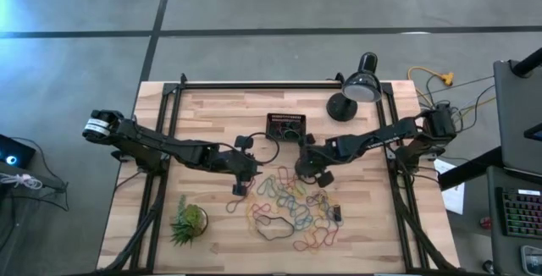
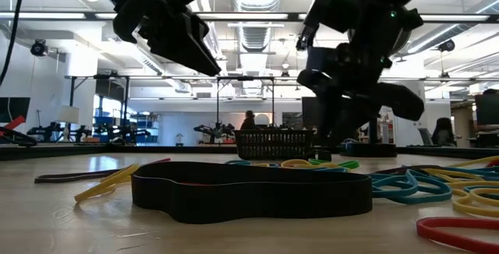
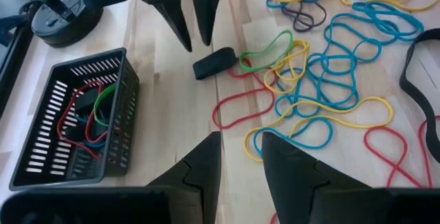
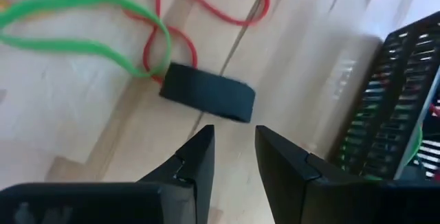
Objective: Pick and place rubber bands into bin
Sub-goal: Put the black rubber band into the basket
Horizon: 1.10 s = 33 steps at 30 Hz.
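A wooden table [image 1: 212,107] seen from above holds 2 dark robot arms, 1 black bin [image 1: 285,126], 1 black desk lamp [image 1: 356,92], 1 spiky green plant [image 1: 188,222] and a loose heap of rubber bands [image 1: 292,204], too many and too tangled to count, in red, blue, yellow, green and black. The bin [image 3: 72,124] sits at the far middle of the table and already holds a few bands, red, green and blue. The heap lies on the near side of the bin. The right gripper [image 4: 234,148] hangs just above a small thick black band [image 4: 208,92] lying beside the bin, its 2 fingers slightly apart and holding nothing. The left gripper [image 3: 240,157] hovers over the heap's edge, fingers slightly apart and empty.
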Motion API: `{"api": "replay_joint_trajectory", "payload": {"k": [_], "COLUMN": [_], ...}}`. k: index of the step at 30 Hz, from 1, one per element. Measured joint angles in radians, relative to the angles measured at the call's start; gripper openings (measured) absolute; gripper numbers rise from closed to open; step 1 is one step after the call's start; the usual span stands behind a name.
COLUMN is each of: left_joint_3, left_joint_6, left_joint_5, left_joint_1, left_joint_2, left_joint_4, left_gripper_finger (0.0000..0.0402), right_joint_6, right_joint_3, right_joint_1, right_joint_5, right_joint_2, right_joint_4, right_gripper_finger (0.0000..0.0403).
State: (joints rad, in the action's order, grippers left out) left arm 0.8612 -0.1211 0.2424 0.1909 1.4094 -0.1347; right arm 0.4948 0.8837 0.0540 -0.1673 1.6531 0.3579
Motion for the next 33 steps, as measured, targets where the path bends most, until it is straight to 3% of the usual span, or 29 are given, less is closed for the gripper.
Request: {"api": "replay_joint_trajectory", "payload": {"k": [13, 24, 33], "left_joint_3": [0.0, 0.0, -0.001], "left_joint_6": [0.0, 0.001, 0.001], "left_joint_5": [0.0, 0.0, 0.0], "left_joint_1": [0.0, -0.001, -0.001], "left_joint_2": [0.0, 0.0, 0.0], "left_joint_4": [0.0, -0.001, -0.001], "left_gripper_finger": [0.0091, 0.0091, 0.0091], "right_joint_6": [0.024, 0.057, 0.053], "right_joint_3": [-0.045, -0.057, -0.055], "right_joint_1": [0.013, 0.025, 0.046], "right_joint_5": [0.008, -0.014, -0.019], "right_joint_2": [0.0, 0.003, 0.083], "right_joint_4": [-0.113, -0.11, -0.189], "right_gripper_finger": [0.0104, 0.011, 0.0116]}}
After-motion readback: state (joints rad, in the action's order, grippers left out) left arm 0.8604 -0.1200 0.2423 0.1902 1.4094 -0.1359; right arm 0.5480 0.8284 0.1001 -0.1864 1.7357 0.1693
